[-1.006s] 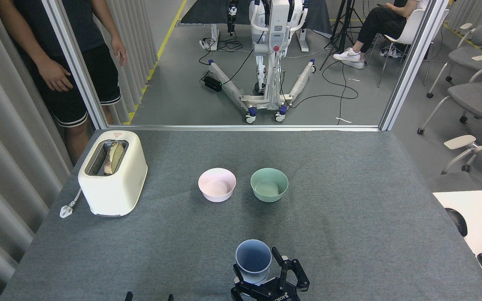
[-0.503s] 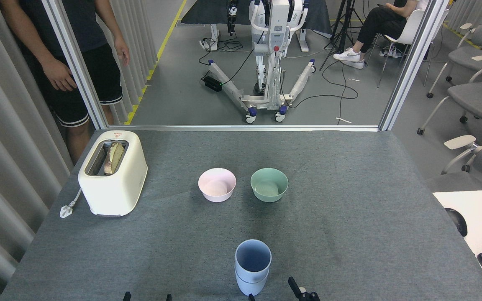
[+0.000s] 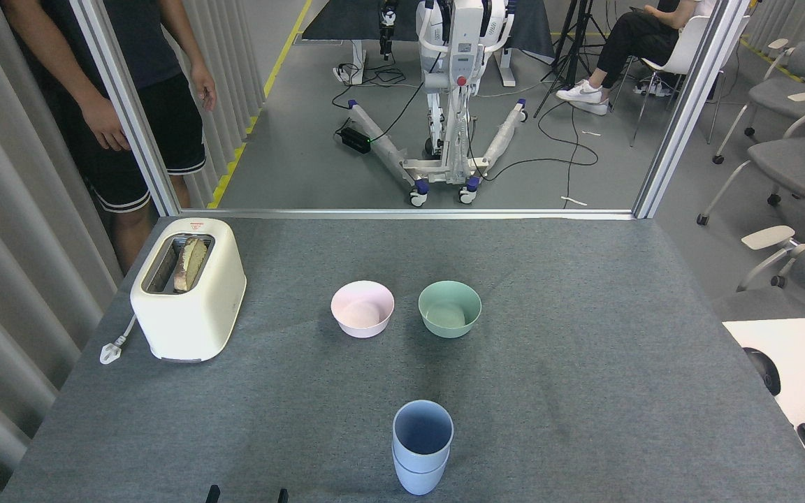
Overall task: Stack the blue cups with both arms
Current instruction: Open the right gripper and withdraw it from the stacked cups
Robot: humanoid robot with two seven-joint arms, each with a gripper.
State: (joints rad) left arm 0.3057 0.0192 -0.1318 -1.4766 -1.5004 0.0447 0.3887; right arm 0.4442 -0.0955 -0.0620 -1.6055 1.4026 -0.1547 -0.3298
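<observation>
Two pale blue cups (image 3: 422, 447) are sitting nested, one inside the other, upright near the front edge of the grey felt table (image 3: 584, 363), with the upper cup's rim showing just above the lower one's. Judging by this, the stacking is looking done. Nothing is touching the stack.

Only two thin black tips (image 3: 213, 494) are poking up at the bottom edge on the left; they are probably fingertips of the left gripper, but too little is showing to say how far its jaws are parted or whether it is carrying anything. No part of the right gripper is appearing in the head view at all.

Risks from here are looking modest. With the stack standing so close to the near edge and to where the arms enter, any arm swinging back in could be clipping the tall, narrow pair and tipping it, or nudging it off the front. An upper cup seated crooked could also be rocking loose, though it is appearing level.

Farther back, the pink bowl (image 3: 363, 309) and the mint green bowl (image 3: 449, 308) are sitting side by side, well apart from the cups, and the white toaster (image 3: 189, 293) is standing at the left.
</observation>
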